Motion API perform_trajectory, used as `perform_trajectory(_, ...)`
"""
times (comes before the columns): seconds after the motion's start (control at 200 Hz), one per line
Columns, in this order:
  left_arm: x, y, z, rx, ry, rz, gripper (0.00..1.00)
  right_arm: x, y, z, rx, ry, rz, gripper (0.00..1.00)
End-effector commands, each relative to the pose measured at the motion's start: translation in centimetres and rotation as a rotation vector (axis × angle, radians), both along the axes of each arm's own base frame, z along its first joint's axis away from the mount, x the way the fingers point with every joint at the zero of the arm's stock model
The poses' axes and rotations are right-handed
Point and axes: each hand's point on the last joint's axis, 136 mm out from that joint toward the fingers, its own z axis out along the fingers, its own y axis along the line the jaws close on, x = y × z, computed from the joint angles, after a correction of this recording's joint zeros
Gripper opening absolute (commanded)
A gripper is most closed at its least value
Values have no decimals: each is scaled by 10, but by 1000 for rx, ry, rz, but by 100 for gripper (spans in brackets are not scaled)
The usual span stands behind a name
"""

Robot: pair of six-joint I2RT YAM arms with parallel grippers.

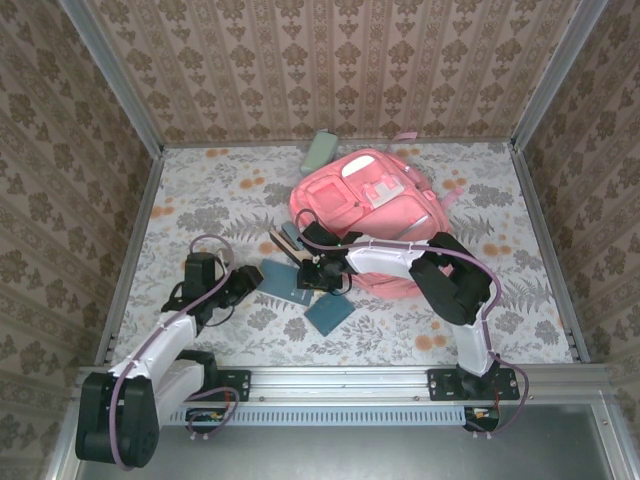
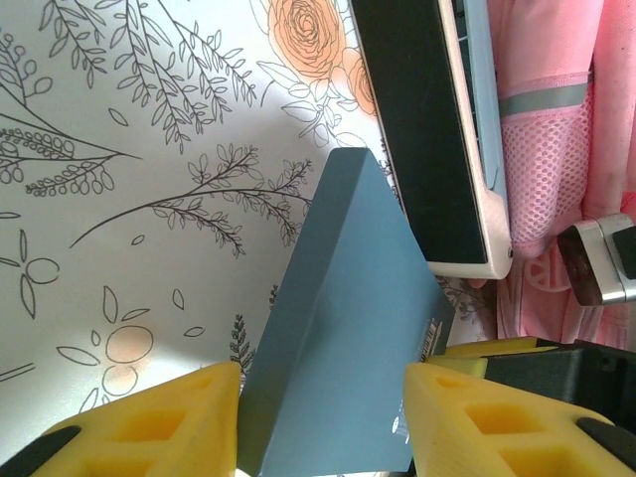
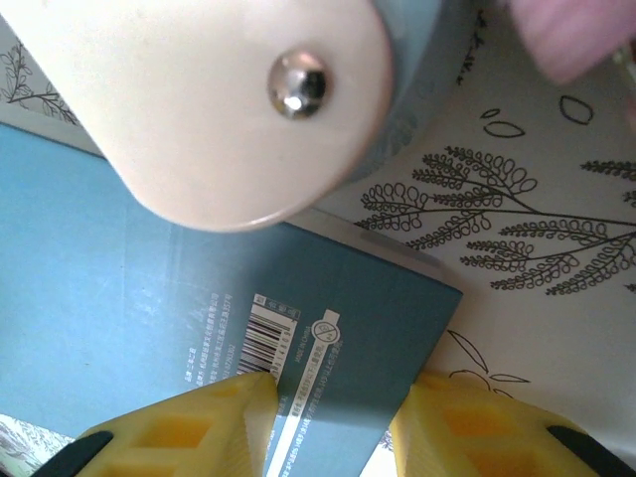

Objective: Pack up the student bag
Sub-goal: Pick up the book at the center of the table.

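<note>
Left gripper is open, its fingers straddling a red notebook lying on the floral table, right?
Not quite: the notebook is blue, not red. The left wrist view shows it lying on the floral table, with the open left gripper straddling it, one finger on each side.

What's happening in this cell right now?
Two arms are working on packing the pink student bag, which lies toward the back of the table. The left gripper is open astride a blue book, and the right gripper is closed on a blue barcoded cover, possibly the same book. A dark cream-edged case lies beside the bag.
</note>
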Motion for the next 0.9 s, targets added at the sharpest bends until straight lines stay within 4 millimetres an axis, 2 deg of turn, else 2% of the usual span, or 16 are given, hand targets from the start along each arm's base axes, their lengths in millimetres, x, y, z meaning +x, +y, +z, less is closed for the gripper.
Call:
perform_trajectory(0.0,-21,-52,44,-227,-58,-251,46,-7,29,6,117,-5,49,36)
perform_trajectory(0.325,-28,-65,58,-212,-70,-328,47,-6,28,20,158,-19,63,36)
perform_trajectory(0.62,-40,-69,55,-118,-12,-377,45,-8,24,23,171,-24,79,36)
perform_trajectory(0.785,-37,-78,71,-182,-64,-396,46,-9,25,24,179,-20,83,36)
perform_trajectory(0.895,-35,-73,69,-128,-52,-383,42,-8,25,24,180,-22,81,36)
